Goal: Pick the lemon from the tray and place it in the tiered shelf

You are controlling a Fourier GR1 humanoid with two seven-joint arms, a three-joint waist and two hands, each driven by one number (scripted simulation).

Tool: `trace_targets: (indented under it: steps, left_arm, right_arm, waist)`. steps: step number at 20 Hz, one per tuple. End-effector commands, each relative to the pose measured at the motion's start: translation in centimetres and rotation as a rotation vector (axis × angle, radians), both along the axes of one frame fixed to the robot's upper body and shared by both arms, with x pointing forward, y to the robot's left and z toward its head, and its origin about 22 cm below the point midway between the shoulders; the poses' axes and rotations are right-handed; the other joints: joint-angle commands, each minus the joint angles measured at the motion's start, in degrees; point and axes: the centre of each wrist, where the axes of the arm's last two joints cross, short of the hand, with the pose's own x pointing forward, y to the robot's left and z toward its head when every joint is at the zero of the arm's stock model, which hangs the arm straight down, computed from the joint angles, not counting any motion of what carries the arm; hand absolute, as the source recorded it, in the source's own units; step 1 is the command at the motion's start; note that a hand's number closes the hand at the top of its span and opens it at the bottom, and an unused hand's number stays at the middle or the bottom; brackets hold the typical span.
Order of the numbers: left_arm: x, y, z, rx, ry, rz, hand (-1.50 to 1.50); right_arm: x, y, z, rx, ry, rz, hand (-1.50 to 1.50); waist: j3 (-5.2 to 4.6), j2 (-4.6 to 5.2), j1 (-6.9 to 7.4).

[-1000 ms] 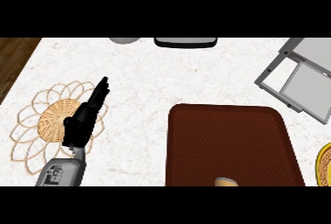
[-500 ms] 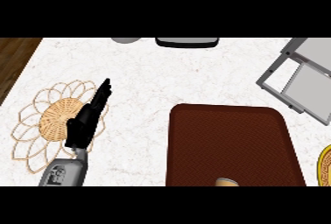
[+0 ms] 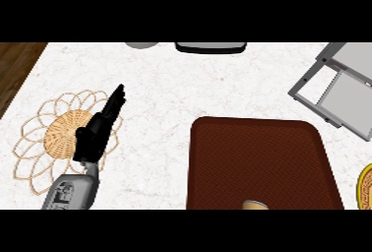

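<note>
Little changes over the last second. At the left, above the woven mat (image 3: 45, 147), our left hand (image 3: 98, 135) stays almost where it was. Only its fingertips creep a touch farther up the counter (image 3: 167, 83). We see the hand with fingers straight and close together, pointing away from us, holding nothing and lying over the mat's right edge. We judge that the task has not really begun.

To the right, the brown tray (image 3: 254, 157) has not moved. The lemon (image 3: 254, 204), as we take the small tan shape to be, sits at the tray's near edge, half cut off by the view, well apart from the left hand. The grey tiered shelf (image 3: 341, 91) stands at the upper right, beyond the tray's far corner. Our right hand does not show at all, so we cannot tell its state. It seems the likelier one to reach the lemon.
</note>
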Motion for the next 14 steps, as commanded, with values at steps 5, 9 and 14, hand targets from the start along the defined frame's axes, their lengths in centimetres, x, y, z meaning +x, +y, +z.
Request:
trace_targets:
  steps: [5,9,14]
  left_arm:
    - [0.0,0.5,-0.5,0.006,-0.015,-0.030,0.00]
    - [-0.3,-1.4,-0.9,-0.004,-0.002,0.008,0.00]
    - [0.0,0.4,0.4,0.002,-0.017,0.006,0.00]
  right_arm:
    - [5.3,3.1,-4.0,0.088,0.009,0.000,1.50]
    - [5.7,2.6,-2.9,0.300,0.065,0.153,1.50]
    - [6.4,1.5,-4.7,0.308,0.061,0.161,1.50]
  waist:
    - [0.00,0.00,-0.10]
    - [0.00,-0.09,-0.40]
    - [0.05,0.16,0.10]
